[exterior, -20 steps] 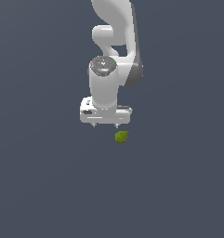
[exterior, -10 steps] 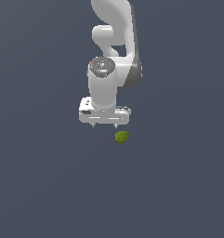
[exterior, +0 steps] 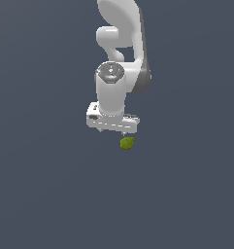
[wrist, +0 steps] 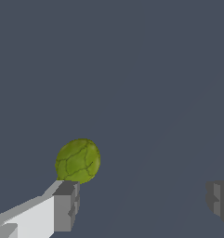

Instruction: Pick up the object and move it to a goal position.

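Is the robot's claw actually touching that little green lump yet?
Cannot tell. In the wrist view the green lump sits right at one fingertip of the open gripper, not between the fingers; no clear gap or contact shows. The exterior view is too small to settle it.

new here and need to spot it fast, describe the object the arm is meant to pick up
Start at the big white robot arm in the middle of the plain dark grey floor and follow it down to the gripper. Just below it lies the object, a small olive-green roundish lump with faint dark lines, the only coloured thing there.
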You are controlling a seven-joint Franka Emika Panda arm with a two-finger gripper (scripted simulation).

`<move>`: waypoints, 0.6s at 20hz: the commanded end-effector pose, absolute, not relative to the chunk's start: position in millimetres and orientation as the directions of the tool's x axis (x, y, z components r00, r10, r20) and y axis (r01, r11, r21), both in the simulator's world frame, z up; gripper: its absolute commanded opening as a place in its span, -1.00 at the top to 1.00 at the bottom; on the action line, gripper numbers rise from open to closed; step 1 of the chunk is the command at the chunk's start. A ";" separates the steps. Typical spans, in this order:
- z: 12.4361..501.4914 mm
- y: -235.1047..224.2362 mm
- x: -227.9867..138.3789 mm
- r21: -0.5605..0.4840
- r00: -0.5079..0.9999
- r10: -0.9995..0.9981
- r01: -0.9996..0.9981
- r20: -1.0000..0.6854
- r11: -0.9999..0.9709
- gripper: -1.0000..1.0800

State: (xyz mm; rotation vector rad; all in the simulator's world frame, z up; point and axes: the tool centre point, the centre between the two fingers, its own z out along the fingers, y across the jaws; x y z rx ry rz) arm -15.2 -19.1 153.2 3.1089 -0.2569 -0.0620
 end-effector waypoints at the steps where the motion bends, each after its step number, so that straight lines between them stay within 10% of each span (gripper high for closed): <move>1: 149.8 -14.5 -15.6 0.024 0.977 -0.211 -0.211 -0.035 -0.977 -0.92; 12: 132.1 9.3 -18.7 0.020 0.889 -0.457 -0.456 -0.022 -0.890 -0.92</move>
